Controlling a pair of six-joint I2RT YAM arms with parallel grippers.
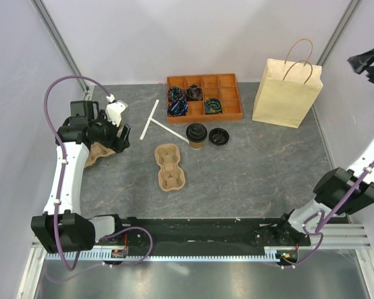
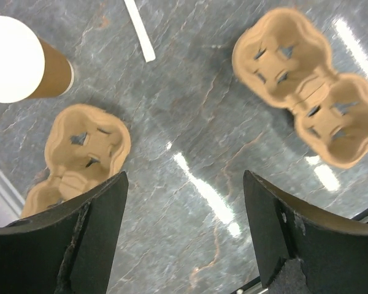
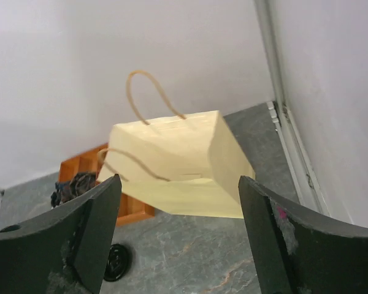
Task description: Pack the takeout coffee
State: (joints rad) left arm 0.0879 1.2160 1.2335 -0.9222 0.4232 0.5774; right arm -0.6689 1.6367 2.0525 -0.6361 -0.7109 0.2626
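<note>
The takeout coffee, a small brown cup with a black lid, stands upright mid-table, untouched. The paper bag stands upright at the back right and also shows in the right wrist view. My left gripper is open and empty at the far left, above a pulp cup carrier, far from the coffee. In the left wrist view the gripper spans bare table beside that carrier. My right gripper is raised high at the right, open and empty, and faces the bag in its own view.
A second pulp carrier lies in front of the coffee. A loose black lid lies right of it. An orange divided tray sits at the back. White sticks lie left of the coffee. A lidless brown cup stands near my left gripper.
</note>
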